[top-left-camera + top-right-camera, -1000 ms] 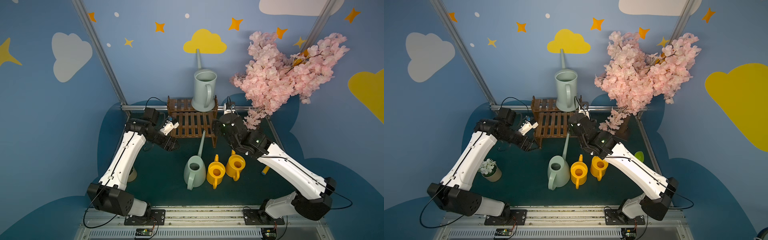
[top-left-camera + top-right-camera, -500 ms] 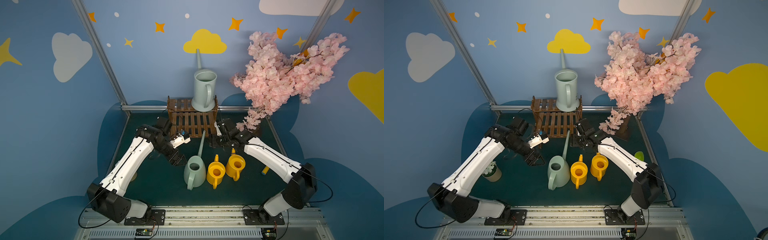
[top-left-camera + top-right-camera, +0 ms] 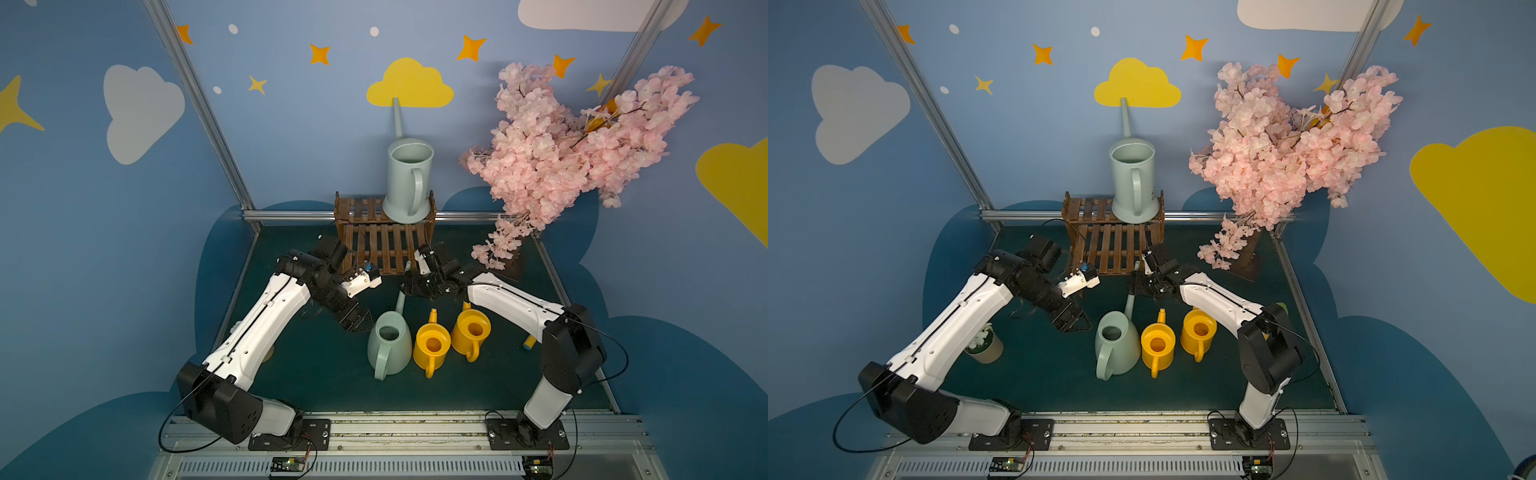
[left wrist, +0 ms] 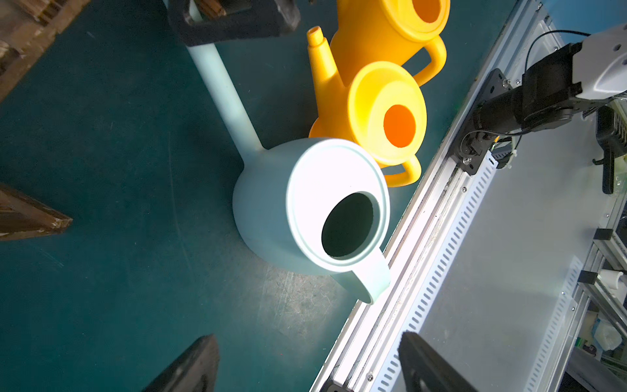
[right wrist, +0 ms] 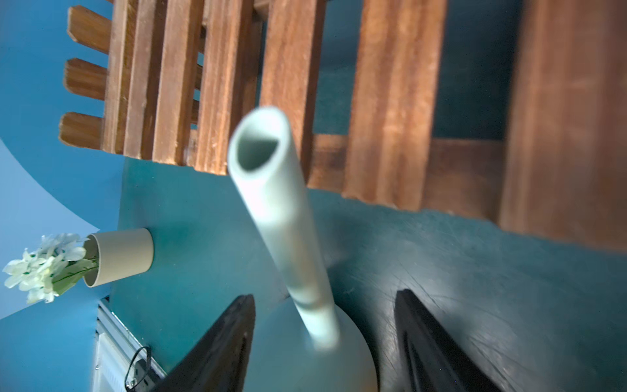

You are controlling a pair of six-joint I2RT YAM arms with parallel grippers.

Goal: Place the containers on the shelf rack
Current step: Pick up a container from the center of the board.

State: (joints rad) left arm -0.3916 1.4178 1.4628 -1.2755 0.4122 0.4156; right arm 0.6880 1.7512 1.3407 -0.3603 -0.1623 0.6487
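Dark shelf rack (image 3: 384, 249) at the desk (image 3: 324, 365) back, grey-blue can (image 3: 407, 178) upright on its top tier. In front, mint can (image 3: 390, 343) stands on the desk, long spout (image 5: 285, 220) slanting up toward the rack. Nearer is the right gripper (image 5: 324, 296): fingers open, straddling the spout, not touching. The left gripper (image 3: 358, 323) is also open, just beside the can's body.

No legible text, label, brand, number or sign on any surface in view.
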